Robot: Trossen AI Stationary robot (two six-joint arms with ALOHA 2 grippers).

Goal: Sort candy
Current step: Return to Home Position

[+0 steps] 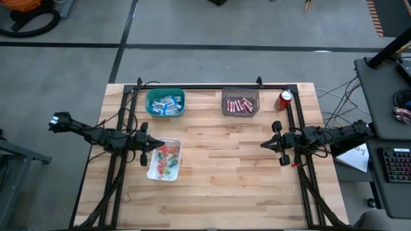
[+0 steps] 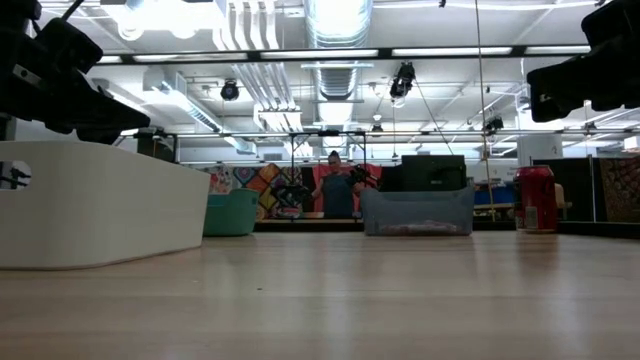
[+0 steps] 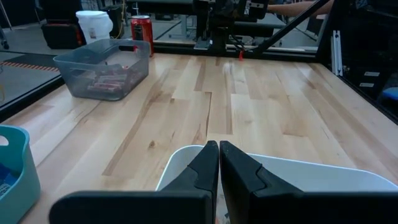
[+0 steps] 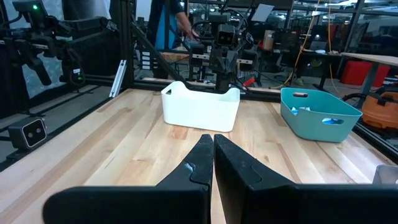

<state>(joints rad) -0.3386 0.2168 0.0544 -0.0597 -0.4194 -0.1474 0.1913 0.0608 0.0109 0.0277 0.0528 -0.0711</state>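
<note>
— From table height we cannot see into the white bin (image 2: 100, 205); its wall hides the contents.
— From above, we find the candy (image 1: 167, 158) in it too small to tell apart.
— The teal bin (image 3: 15, 168) is cut off by the left wrist picture's edge.
— There the left gripper (image 3: 219, 147), with its 2 fingers, covers the white bin's near rim.

The counter (image 1: 225, 173) is showing smooth pale wood planks with a soft sheen, while the white bin (image 4: 200, 112) and teal bin (image 4: 314, 127) are looking like smooth plastic, the grey bin (image 3: 81, 87) translucent plastic, the soda can (image 3: 142, 32) glossy metal, and the left arm's fingers (image 3: 202, 171) matt black plastic.
</note>
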